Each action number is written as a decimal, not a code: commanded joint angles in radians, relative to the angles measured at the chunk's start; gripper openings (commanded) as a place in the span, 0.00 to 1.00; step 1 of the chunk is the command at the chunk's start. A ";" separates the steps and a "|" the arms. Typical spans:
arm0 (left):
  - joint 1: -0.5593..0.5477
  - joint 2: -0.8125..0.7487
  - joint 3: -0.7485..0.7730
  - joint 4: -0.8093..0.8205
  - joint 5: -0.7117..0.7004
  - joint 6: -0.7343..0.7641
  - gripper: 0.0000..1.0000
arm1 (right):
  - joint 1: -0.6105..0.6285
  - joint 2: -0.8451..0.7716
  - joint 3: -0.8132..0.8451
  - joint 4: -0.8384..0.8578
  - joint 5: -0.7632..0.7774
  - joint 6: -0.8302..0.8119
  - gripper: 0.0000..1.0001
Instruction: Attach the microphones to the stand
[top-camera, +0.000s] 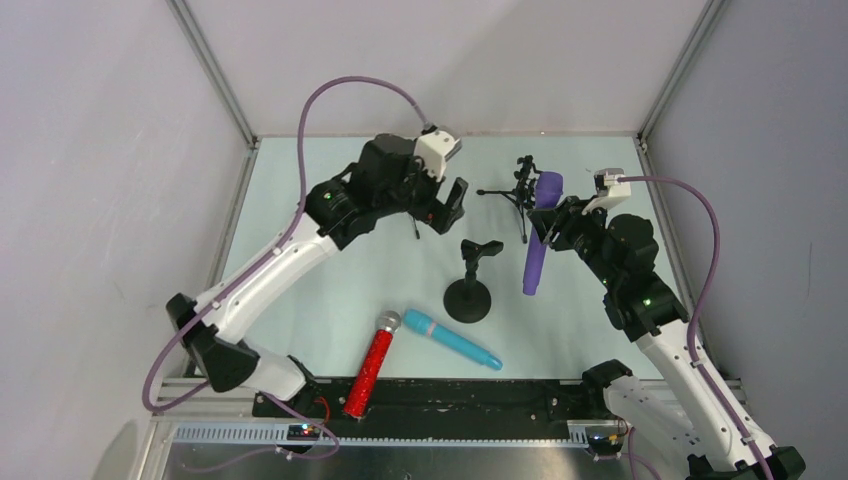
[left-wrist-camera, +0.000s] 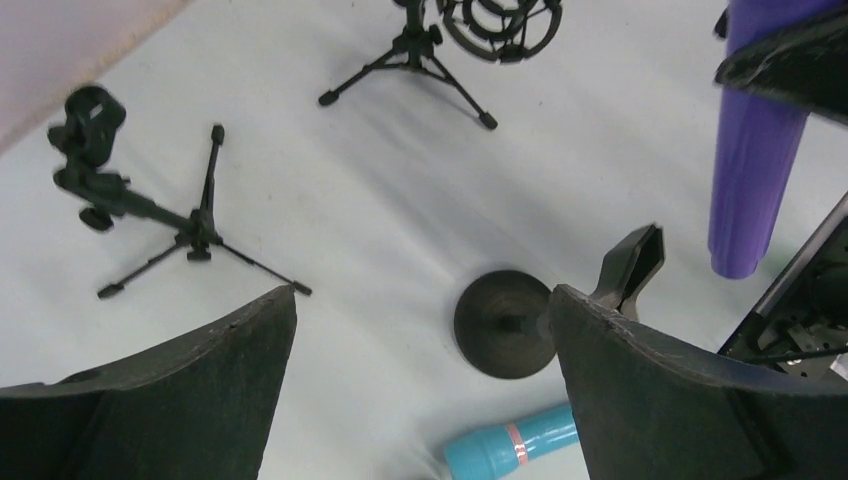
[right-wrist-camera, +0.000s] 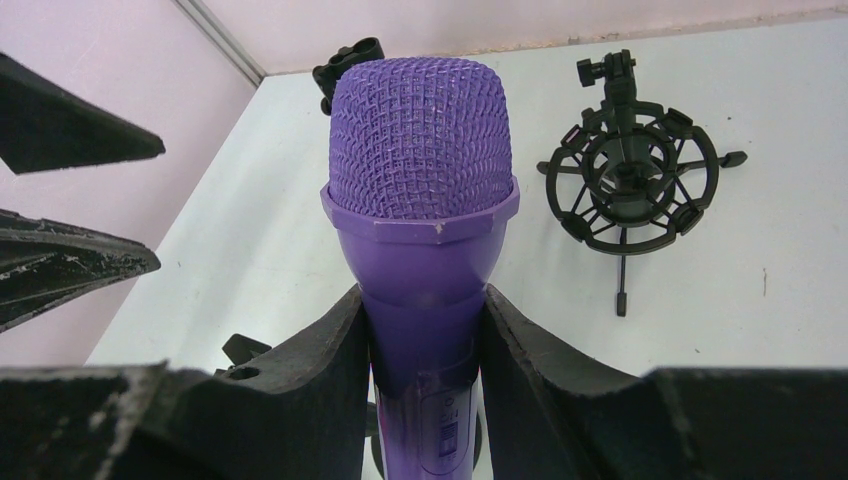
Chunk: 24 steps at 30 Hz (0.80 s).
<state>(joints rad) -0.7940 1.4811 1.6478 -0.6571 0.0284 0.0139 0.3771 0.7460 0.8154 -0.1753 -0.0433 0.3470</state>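
Right pincer (right-wrist-camera: 422, 295) is clenched on the all-purple handheld microphone with a mesh head (right-wrist-camera: 420, 140), both fingers (right-wrist-camera: 330, 350) pressed against the handle just under the head. The mic hangs roughly upright, off the pale tabletop (top-camera: 350, 270), with its tail pointing down.

Off to one side of that pincer, apart from the mic, stands the black tripod stand with a round shock-mount cage (right-wrist-camera: 630, 180).

Left pincer (left-wrist-camera: 422, 300) is spread wide and released, gripping nothing and touching nothing. Looking out between its fingers, you see the black stand with a round disc base and a U-shaped clip (left-wrist-camera: 505, 325) down on the tabletop, closer to its right finger. A small black tripod stand with a clip on top (left-wrist-camera: 150, 215) sits out past its left finger.

The other two mics are well apart from both pincers, back toward the arm bases. The glittery red stick microphone with a silver mesh head (top-camera: 372, 365) and the teal-blue stick microphone with a pink ring (top-camera: 455, 340) are both lying flat. Their heads are close together and their handles splay apart.
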 joint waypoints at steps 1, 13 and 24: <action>0.048 -0.122 -0.145 0.138 0.050 -0.091 1.00 | -0.004 -0.004 0.004 0.034 -0.013 0.004 0.00; 0.065 -0.274 -0.417 0.300 -0.007 -0.050 1.00 | -0.005 0.005 0.004 0.037 -0.020 0.009 0.00; 0.065 -0.340 -0.596 0.554 0.201 0.033 0.99 | -0.005 0.010 0.004 0.037 -0.010 0.002 0.00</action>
<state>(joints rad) -0.7361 1.1999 1.1107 -0.2825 0.1188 -0.0162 0.3763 0.7589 0.8154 -0.1753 -0.0536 0.3473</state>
